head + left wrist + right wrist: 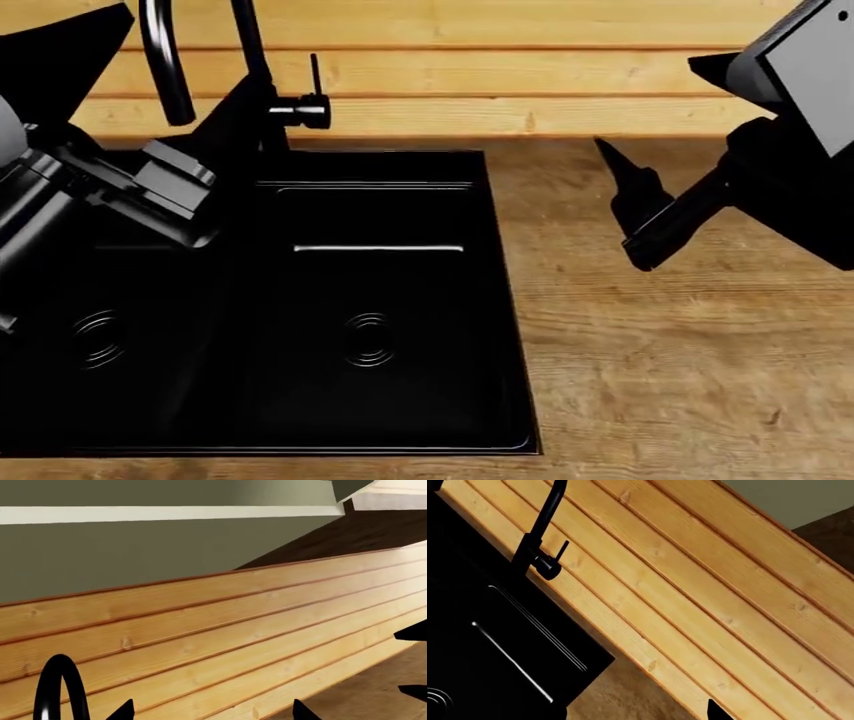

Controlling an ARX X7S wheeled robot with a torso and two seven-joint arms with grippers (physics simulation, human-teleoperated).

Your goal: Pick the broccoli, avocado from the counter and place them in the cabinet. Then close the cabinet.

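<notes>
No brand, label or writing can be read in any view.

In the head view a black double-basin sink (374, 300) is set into the counter (667, 380), with a black tap (254, 70) rising at its back edge against the plank wall (467, 60). A round drain is seen in each basin. The left gripper (147, 190) is held above the left basin, close to the tap; its fingers are hidden among dark arm parts there. In the left wrist view only black fingertips (303, 712) are seen at the frame's edge, spread well apart with nothing between them, so that gripper is taken to be open and empty. The wall (213, 640), a strip of counter (373, 690) and the tap's curved neck (60, 685) are caught in that view as well, with a grey-green surface and a pale band above the planks.

The right gripper (638, 215) is held over bare counter to the right of the sink. One pointed finger (630, 185) is shown; the other cannot be made out, so its opening cannot be told. Nothing is seen in its grasp. In the right wrist view the sink (487, 650), tap (540, 545) and wall (707, 590) are shown.

Neither the broccoli nor the avocado is seen in any view; their place cannot be told.
</notes>
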